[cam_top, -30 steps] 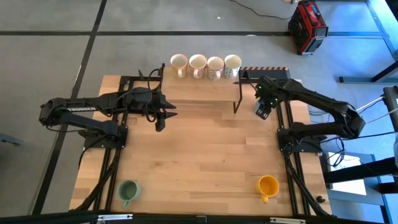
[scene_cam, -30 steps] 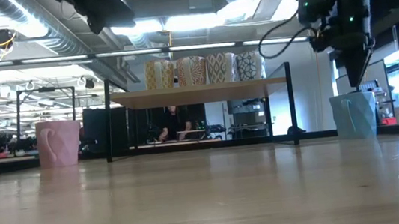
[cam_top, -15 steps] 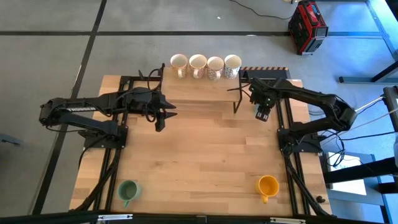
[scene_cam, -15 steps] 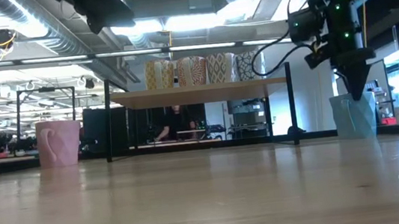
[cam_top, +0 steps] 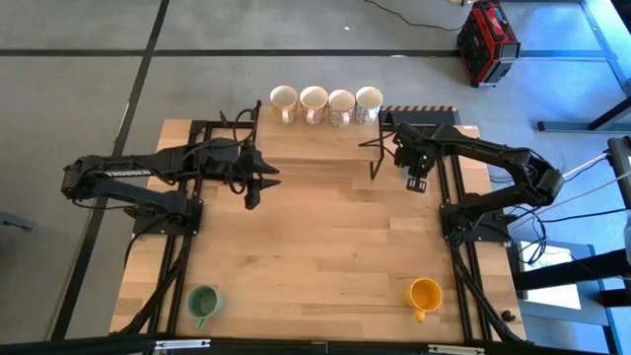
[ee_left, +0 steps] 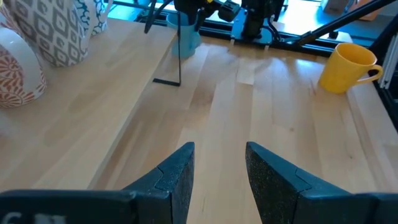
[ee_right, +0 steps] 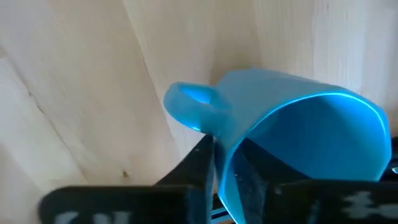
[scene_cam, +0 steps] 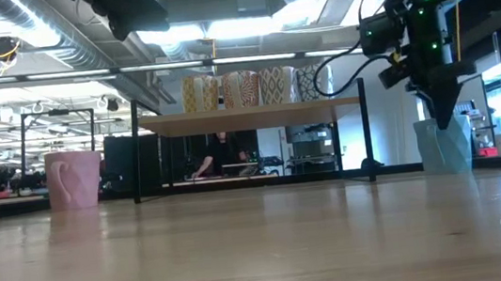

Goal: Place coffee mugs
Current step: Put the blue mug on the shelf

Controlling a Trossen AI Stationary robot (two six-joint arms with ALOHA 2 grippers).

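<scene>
right gripper (ee_right: 222,167) pinched rim of light blue mug (ee_right: 298,137) on table beside shelf leg, left gripper (ee_left: 217,165) spread, empty, over table centre-left, four patterned mugs (cam_top: 325,103) on shelf

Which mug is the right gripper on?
The light blue mug beside the shelf's right leg: the right gripper pinches its rim near the handle. No other mug is gripped.

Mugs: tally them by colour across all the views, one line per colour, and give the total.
cream or white mugs: 4
pink mug: 1
light blue mug: 1
green mug: 1
orange-yellow mug: 1
Total: 8
</scene>
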